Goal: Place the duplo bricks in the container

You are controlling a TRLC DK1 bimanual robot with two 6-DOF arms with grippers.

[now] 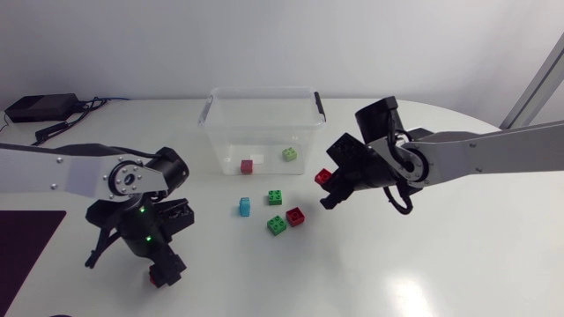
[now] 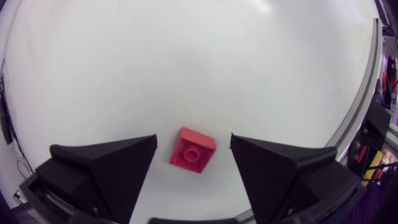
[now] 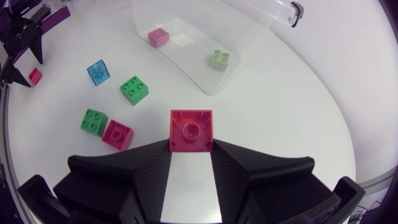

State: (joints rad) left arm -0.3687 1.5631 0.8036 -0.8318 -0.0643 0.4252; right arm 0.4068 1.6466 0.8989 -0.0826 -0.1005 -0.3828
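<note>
The white counter (image 1: 423,255) carries a clear container (image 1: 211,141) towards its far side; the left arm's gripper (image 1: 163,269) hangs low over the near left, the right arm's gripper (image 1: 328,189) is just beside the container's right near corner. From above, only a red sliver shows under the left gripper; its own wrist view shows that gripper (image 2: 193,137) spread wide, with the flat red brick (image 2: 193,150) lying on the counter between the fingers, touched by neither. The right gripper (image 3: 191,143) is closed on the raised red brick (image 3: 191,129) at its fingertips. In the container lie a pink brick (image 1: 247,165) and a pale green brick (image 1: 289,154); in front of it, loose on the counter, lie a blue brick (image 1: 244,207), a green brick (image 1: 276,197), and a second green brick (image 1: 277,225) touching a crimson brick (image 1: 294,216).
</note>
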